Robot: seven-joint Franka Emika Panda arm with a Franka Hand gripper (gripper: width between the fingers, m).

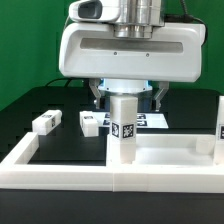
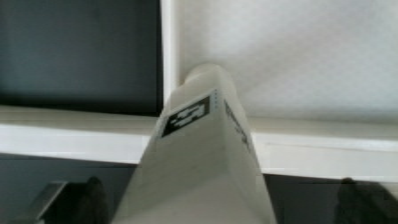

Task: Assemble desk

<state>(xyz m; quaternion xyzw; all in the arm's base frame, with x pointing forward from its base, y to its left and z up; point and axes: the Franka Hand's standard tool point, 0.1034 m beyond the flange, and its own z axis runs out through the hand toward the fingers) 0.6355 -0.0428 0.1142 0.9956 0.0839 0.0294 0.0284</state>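
A white desk leg (image 1: 123, 128) with black-and-white tags stands upright at the left corner of the white tabletop panel (image 1: 178, 155). The panel lies against the front rim. My gripper (image 1: 128, 100) is straight above the leg. Its dark fingers (image 1: 97, 96) straddle the leg's top with a gap on each side, so it is open and holds nothing. In the wrist view the leg (image 2: 199, 150) runs up the middle between the two fingers (image 2: 79, 200), and the gripper (image 2: 214, 208) is open around it. A second leg (image 1: 219, 125) stands upright at the panel's right end.
Two loose legs (image 1: 45, 122) (image 1: 90, 122) lie on the black surface to the exterior view's left. The marker board (image 1: 152, 120) lies behind the gripper. The long white rim (image 1: 40, 160) frames the front and left.
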